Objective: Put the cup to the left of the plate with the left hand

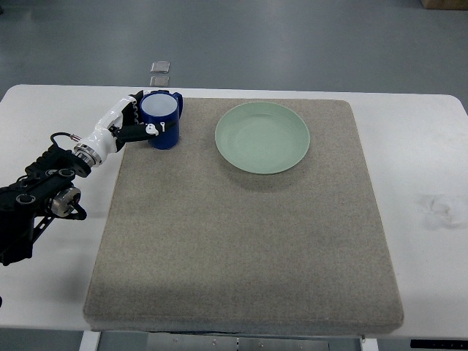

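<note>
Grey mat [241,241], left robot hand [135,121] gripping blue cup [161,121] (fingers partly hidden), plate [262,137] beside

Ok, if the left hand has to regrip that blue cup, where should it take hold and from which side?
Grip the blue cup around its body, coming from its left, as the left hand does now. The cup stands upright with its mouth up, so the round wall offers a wrap grasp. Its handle seems to point to the far right, away from the hand, and the green plate lies to the right.

Left of the plate [262,137] only the cup [161,120] stood; the mat [241,248] nearer than the plate lay open.
</note>
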You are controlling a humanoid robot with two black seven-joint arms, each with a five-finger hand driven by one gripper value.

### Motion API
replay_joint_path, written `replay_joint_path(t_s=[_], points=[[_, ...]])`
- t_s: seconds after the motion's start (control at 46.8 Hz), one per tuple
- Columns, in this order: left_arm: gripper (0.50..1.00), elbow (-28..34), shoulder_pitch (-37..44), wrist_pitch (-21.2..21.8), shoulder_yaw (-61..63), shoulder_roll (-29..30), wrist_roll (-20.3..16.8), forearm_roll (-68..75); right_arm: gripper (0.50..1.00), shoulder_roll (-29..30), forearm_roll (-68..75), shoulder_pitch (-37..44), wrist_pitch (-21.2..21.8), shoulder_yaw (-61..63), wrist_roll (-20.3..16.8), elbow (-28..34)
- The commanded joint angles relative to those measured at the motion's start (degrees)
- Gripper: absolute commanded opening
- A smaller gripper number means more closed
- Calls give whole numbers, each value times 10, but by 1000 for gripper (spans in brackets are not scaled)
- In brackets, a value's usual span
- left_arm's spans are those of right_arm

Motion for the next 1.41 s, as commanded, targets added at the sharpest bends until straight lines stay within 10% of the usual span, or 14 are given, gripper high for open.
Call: replay_joint_path(t_s=[0.0, 0.342, 1.389], points=[[829, -1, 0, 1, 0, -1, 0, 0, 932, 0, 0, 0, 0, 0, 0, 0], [990, -7, -2, 2, -1, -4, 1, -4, 932, 0, -1, 1, 0, 0, 0, 0], [994, -79, -16, 2, -128, 35, 2, -14, 932, 0, 0, 0, 0, 0, 0, 0]])
